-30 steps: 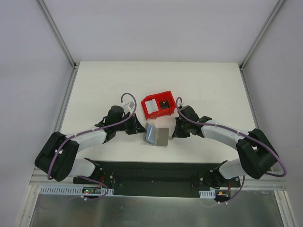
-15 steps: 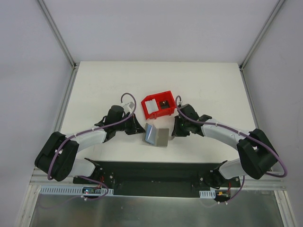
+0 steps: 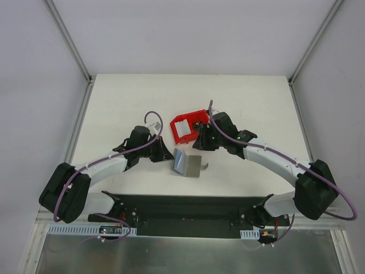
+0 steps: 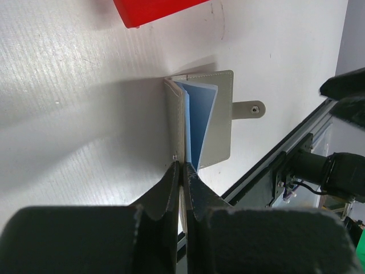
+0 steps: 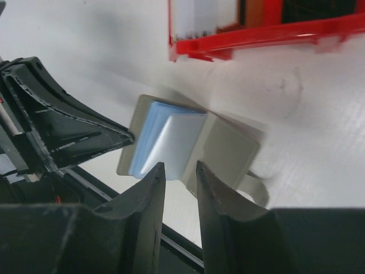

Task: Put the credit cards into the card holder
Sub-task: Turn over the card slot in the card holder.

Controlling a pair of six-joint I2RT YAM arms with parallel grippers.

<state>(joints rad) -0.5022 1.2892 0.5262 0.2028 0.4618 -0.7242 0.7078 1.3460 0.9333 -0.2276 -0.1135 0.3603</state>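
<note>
Presently: left gripper (image 4: 181, 166) pinched shut on holder (image 4: 215, 117) cover; right gripper (image 5: 178, 171) was moving, slightly open, empty. Cards (image 3: 182, 132) lay in bin (image 3: 191, 116) at holder's 12 o'clock; steady pinch seemed advisable.

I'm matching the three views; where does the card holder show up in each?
Top external: card holder centre, below the red bin.
Left wrist: card holder centre, spread open.
Right wrist: card holder centre, open.
Shared landmark: red bin, top edge in both wrist views.

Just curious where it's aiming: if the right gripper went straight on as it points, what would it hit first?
Most likely the open card holder: its blue inner pages lie just ahead of the right gripper, though depth is unclear.
</note>
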